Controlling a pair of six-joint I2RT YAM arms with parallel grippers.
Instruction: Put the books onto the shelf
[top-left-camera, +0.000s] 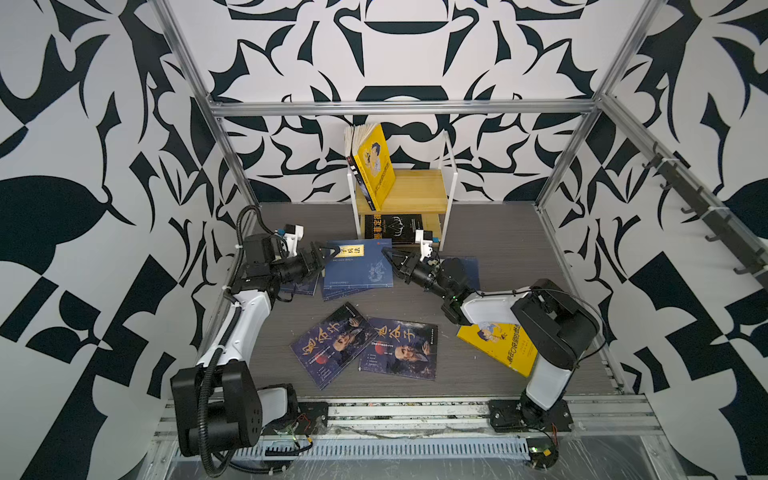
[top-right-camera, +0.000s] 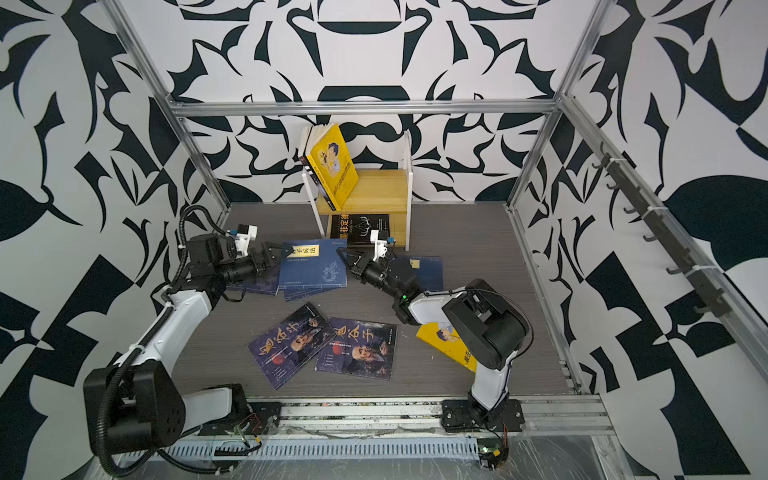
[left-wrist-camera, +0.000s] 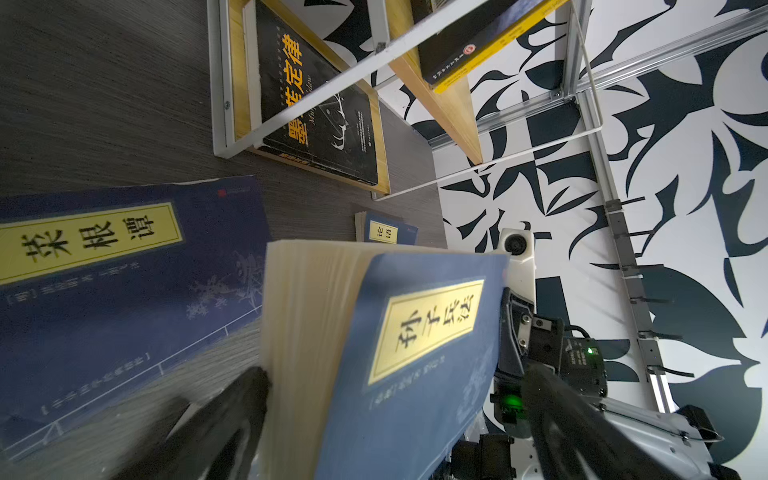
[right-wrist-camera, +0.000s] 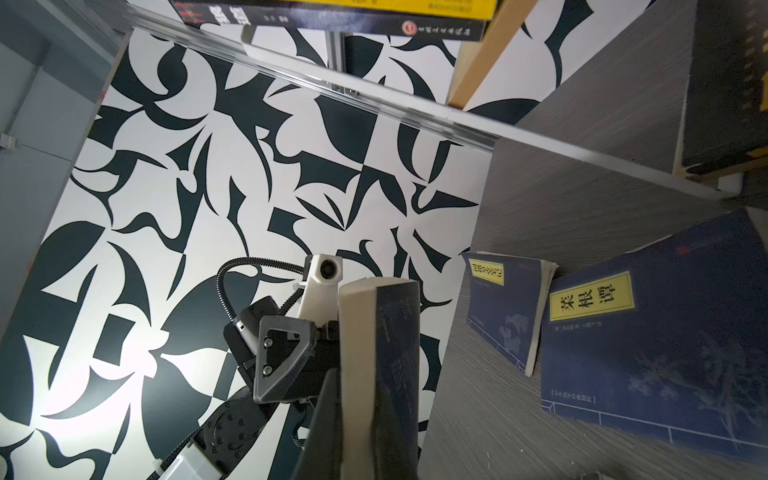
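A navy book with a yellow title label (top-left-camera: 361, 270) (left-wrist-camera: 428, 324) is held up over the table in front of the shelf (top-left-camera: 415, 191). My right gripper (top-left-camera: 387, 254) (right-wrist-camera: 359, 386) is shut on its right edge. My left gripper (top-left-camera: 326, 259) (left-wrist-camera: 395, 382) stands open around the opposite edge, one finger (left-wrist-camera: 232, 415) against the page block and the other clear of the cover. A yellow cartoon book (top-left-camera: 374, 166) leans on the shelf's upper board. A black book (top-left-camera: 395, 228) lies on the lower board.
On the table lie two dark blue calligraphy books (top-left-camera: 332, 345) (top-left-camera: 401, 349) and a yellow cartoon book (top-left-camera: 498, 345) partly under the right arm. Other navy books lie under the held one (top-left-camera: 353, 293), under the left gripper (top-left-camera: 299, 286) and behind the right arm (top-left-camera: 465, 270).
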